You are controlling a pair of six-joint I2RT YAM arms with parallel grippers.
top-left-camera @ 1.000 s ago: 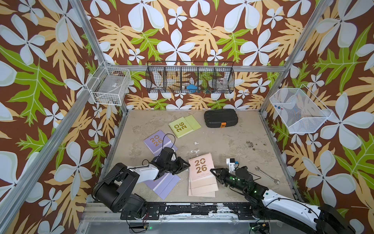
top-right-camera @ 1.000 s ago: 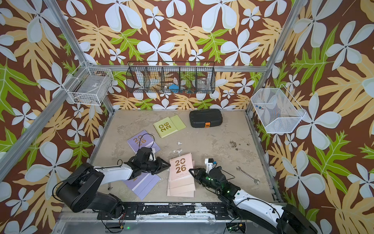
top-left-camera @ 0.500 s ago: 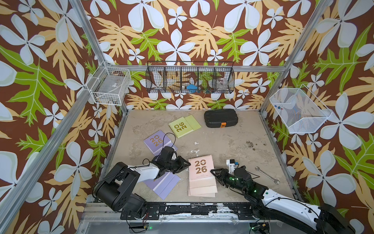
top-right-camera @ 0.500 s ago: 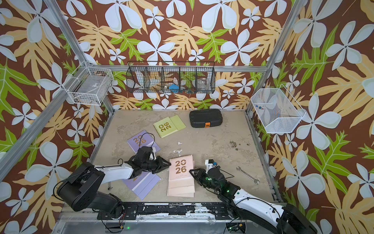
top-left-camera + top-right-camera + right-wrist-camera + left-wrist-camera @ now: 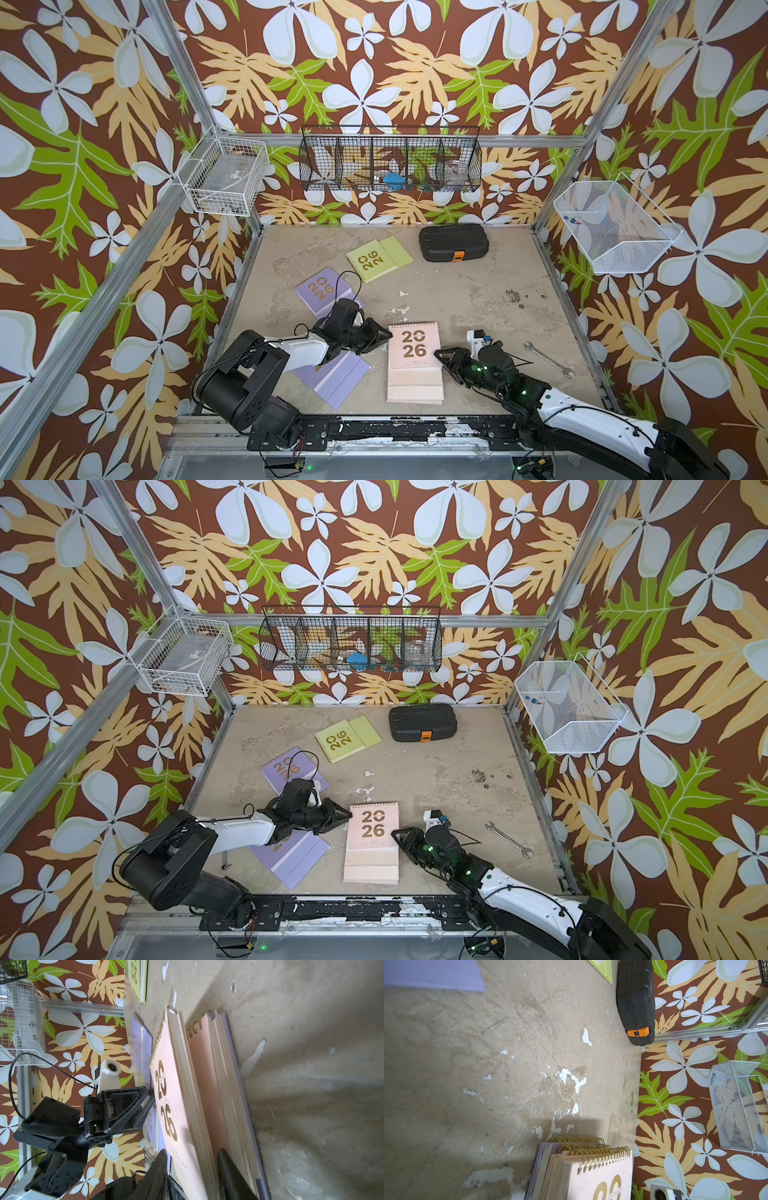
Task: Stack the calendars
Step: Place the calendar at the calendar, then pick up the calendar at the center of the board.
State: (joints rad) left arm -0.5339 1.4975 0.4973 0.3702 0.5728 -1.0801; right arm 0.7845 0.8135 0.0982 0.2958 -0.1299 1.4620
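A stack of calendars lies at the front middle, topped by a pale pink calendar (image 5: 413, 349) (image 5: 372, 829). My right gripper (image 5: 441, 356) (image 5: 193, 1169) stands open at the stack's right edge. One finger (image 5: 160, 1169) is above the pink cover and the other sits under that top calendar. My left gripper (image 5: 385, 334) (image 5: 152, 1093) is partly open, its tip against the pink calendar's left edge. Its wrist view shows the stack's gold spirals (image 5: 591, 1147), not its own fingers. A lilac calendar (image 5: 322, 289) lies behind the left arm, another lilac calendar (image 5: 340, 376) under it. The lime green calendar (image 5: 376, 259) lies further back.
A black ribbed case (image 5: 453, 243) with an orange latch stands at the back right. A wrench (image 5: 548, 359) lies at the right, beside the right arm. Wire baskets (image 5: 390, 164) hang on the back and side walls.
The top pink calendar has turned from askew to square with the stack and settled lower. My right gripper's jaws have widened. The left gripper stays at the calendar's left edge.
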